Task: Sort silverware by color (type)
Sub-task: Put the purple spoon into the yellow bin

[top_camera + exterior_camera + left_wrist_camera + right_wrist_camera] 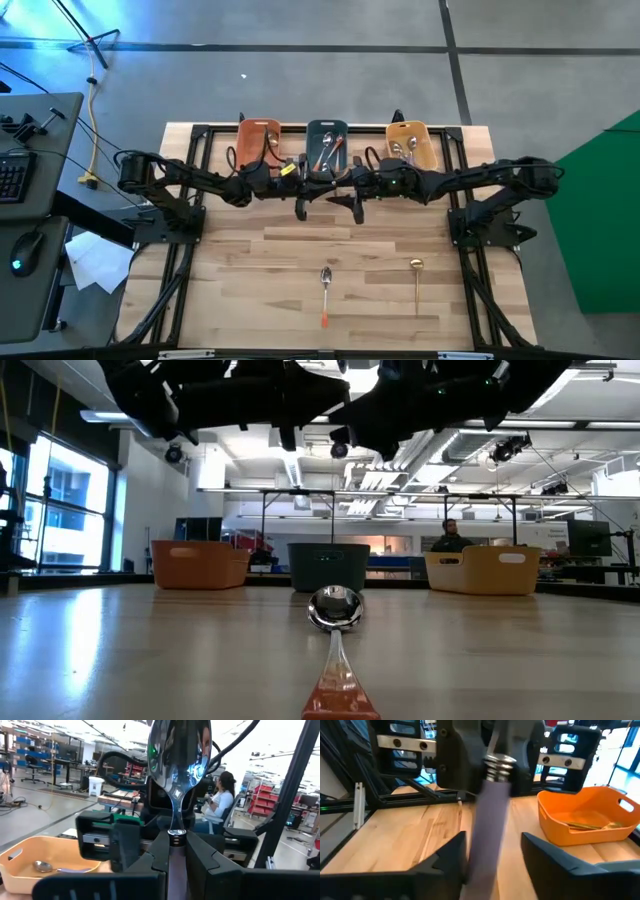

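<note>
Lavender-handled spoon [180,755] hangs in the air over the middle of the table [250,290], just in front of the slate-blue tray [326,128], with its polished bowl uppermost and its handle pointing down. The left gripper [172,842] is clamped on it near the metal collar where bowl stem meets handle. The right gripper [492,845] faces it from the other side, fingers apart, and the right wrist view shows the lavender handle lying in the gap between them, touching neither finger as far as I can tell.

That is the relation that matters. The spoon's long axis runs roughly upright and crosses both grippers' reach, and the free handle is already inside the right gripper's spread. This looks like a hand-over from left arm to right, with the closing not yet made.

The yellow tray [412,145] sits on the right arm's side of the table and already holds spoons of this kind, so the right arm is the nearer one for the drop. The orange tray [585,815], on the left arm's side, holds gold pieces.

Two spoons lie on the near part of the table, well apart from both grippers — an orange-red-handled spoon [326,295] and a gold spoon [417,280], each lying front to back.
</note>
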You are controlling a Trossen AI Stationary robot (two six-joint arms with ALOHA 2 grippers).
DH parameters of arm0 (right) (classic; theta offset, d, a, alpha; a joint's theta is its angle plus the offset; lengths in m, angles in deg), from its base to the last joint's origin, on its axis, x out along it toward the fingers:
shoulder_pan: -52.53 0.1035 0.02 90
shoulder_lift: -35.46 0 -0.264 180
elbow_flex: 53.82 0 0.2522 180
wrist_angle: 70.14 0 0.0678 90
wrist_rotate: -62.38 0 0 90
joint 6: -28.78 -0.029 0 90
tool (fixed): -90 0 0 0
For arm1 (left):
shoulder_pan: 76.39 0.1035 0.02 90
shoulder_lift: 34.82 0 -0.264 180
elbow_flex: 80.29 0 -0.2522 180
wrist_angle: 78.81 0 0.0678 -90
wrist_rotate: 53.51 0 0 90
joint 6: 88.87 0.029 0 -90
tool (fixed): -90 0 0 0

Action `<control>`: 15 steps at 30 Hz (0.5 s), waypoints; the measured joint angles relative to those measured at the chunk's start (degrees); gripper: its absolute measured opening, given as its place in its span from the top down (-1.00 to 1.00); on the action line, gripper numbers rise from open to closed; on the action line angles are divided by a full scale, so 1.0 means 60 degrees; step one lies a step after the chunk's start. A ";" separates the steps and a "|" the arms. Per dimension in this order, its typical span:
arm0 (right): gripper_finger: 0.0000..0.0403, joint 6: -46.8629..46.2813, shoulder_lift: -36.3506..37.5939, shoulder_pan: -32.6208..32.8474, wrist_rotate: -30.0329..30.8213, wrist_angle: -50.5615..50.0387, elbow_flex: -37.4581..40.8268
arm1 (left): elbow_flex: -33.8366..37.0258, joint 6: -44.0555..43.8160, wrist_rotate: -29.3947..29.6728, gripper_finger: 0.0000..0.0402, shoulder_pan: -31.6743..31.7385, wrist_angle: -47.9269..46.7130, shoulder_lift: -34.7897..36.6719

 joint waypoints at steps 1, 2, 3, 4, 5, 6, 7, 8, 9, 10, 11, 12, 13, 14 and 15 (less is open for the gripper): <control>0.20 0.0047 0.0000 0.0026 0.0069 0.0000 -0.0013 | 0.0000 -0.0006 0.0000 0.91 0.0005 0.0000 0.0001; 0.29 0.0069 0.0004 0.0042 0.0093 -0.0002 -0.0014 | 0.0000 -0.0020 0.0004 0.91 0.0007 -0.0002 0.0000; 0.39 0.0086 0.0006 0.0052 0.0088 -0.0022 -0.0014 | 0.0000 -0.0037 0.0019 0.91 0.0015 -0.0011 0.0000; 0.49 0.0131 0.0018 0.0087 0.0085 -0.0048 -0.0014 | 0.0000 -0.0046 0.0042 0.90 0.0019 -0.0018 0.0000; 0.59 0.0217 0.0022 0.0126 0.0091 -0.0039 -0.0014 | 0.0000 -0.0078 0.0045 0.89 0.0028 -0.0015 0.0000; 0.69 0.0237 0.0025 0.0167 0.0177 -0.0028 -0.0014 | 0.0000 -0.0095 0.0003 0.87 0.0043 0.0001 0.0000; 0.77 0.0251 0.0025 0.0207 0.0165 -0.0017 -0.0014 | 0.0000 -0.0114 0.0017 0.85 0.0066 0.0007 0.0000; 0.77 0.0291 0.0025 0.0234 0.0169 -0.0007 -0.0014 | 0.0000 -0.0153 0.0017 0.83 0.0080 0.0007 0.0000; 0.77 0.0332 0.0025 0.0269 0.0238 0.0001 -0.0014 | 0.0000 -0.0171 -0.0051 0.82 0.0087 0.0004 0.0002; 0.77 0.0411 0.0025 0.0278 0.0229 -0.0001 -0.0014 | 0.0000 -0.0175 -0.0034 0.80 0.0084 0.0000 0.0004; 0.77 0.0424 0.0025 0.0282 0.0226 -0.0003 -0.0014 | 0.0000 -0.0181 -0.0035 0.79 0.0077 0.0000 0.0004; 0.77 0.0427 0.0025 0.0282 0.0224 -0.0010 -0.0014 | 0.0000 -0.0197 -0.0037 0.77 0.0076 -0.0004 0.0004; 0.77 0.0454 0.0025 0.0281 0.0222 -0.0034 -0.0014 | 0.0000 -0.0233 -0.0033 0.75 0.0071 -0.0006 0.0004; 0.77 0.0476 0.0025 0.0279 0.0223 -0.0054 -0.0014 | 0.0000 -0.0250 -0.0021 0.73 0.0047 -0.0020 0.0004; 0.77 0.0498 0.0025 0.0280 0.0210 -0.0065 -0.0014 | 0.0000 -0.0259 -0.0013 0.70 0.0026 -0.0034 0.0004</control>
